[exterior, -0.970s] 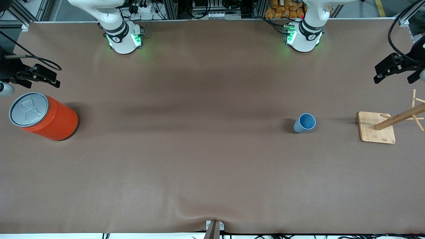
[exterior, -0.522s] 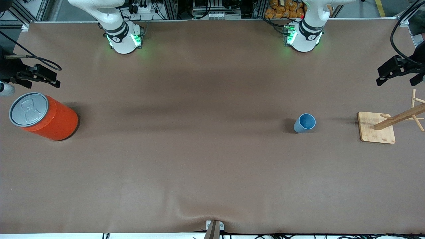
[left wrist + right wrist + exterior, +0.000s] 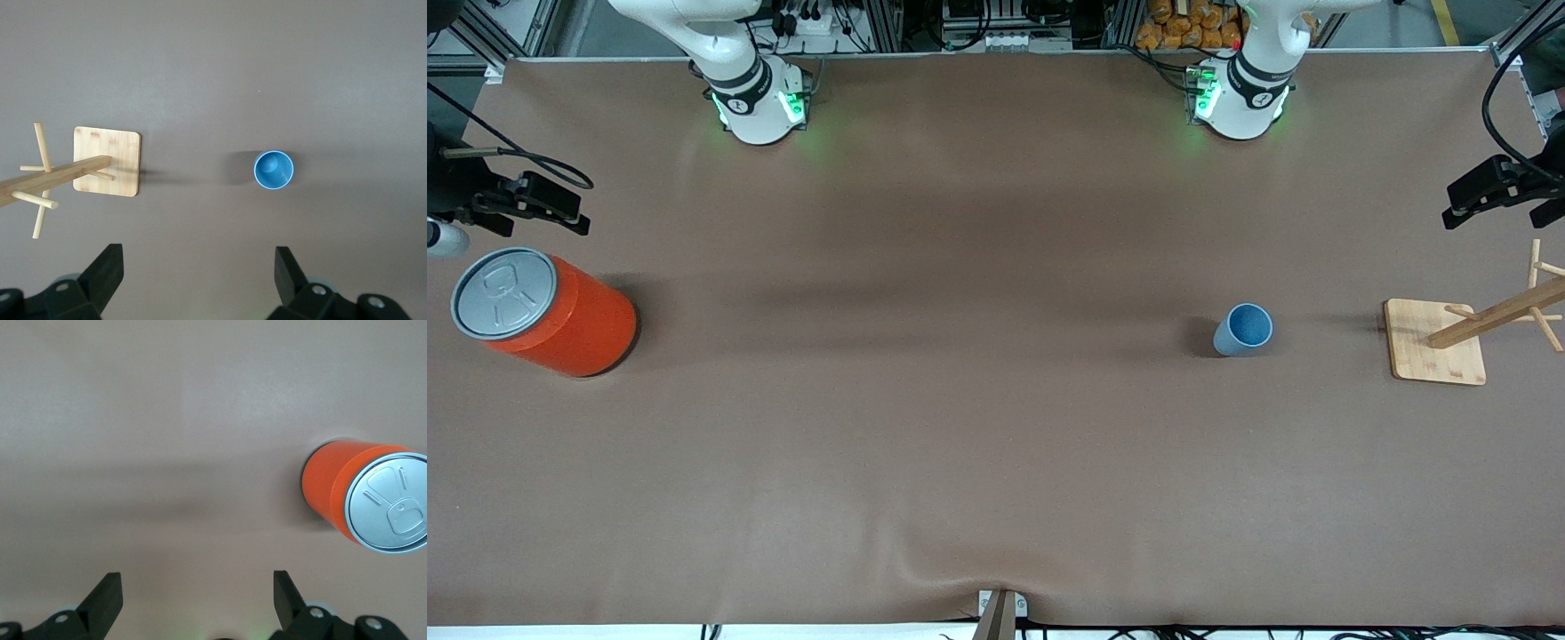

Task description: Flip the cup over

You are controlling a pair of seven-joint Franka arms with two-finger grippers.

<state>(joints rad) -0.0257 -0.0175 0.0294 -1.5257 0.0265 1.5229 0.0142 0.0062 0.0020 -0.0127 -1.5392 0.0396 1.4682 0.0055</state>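
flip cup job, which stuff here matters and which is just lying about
In the job:
- light-blue cup, standing mouth up
- left tool, open, up above the table near the wooden rack

Lying about:
- orange can, grey pull-tab lid
- wooden peg rack
- right tool, open, waiting by the can

Brightness: even, moderate overhead light on the brown table point(image 3: 960, 427).
Shadows: a soft shadow lies beside the cup point(image 3: 1242, 330), toward the right arm's end; broad faint bands lie between the cup and the orange can point(image 3: 547, 311).
Glare: mild sheen on the can's grey lid.
Colour cast: green glow at both arm bases.
Focus: sharp front view; slightly soft right wrist view.
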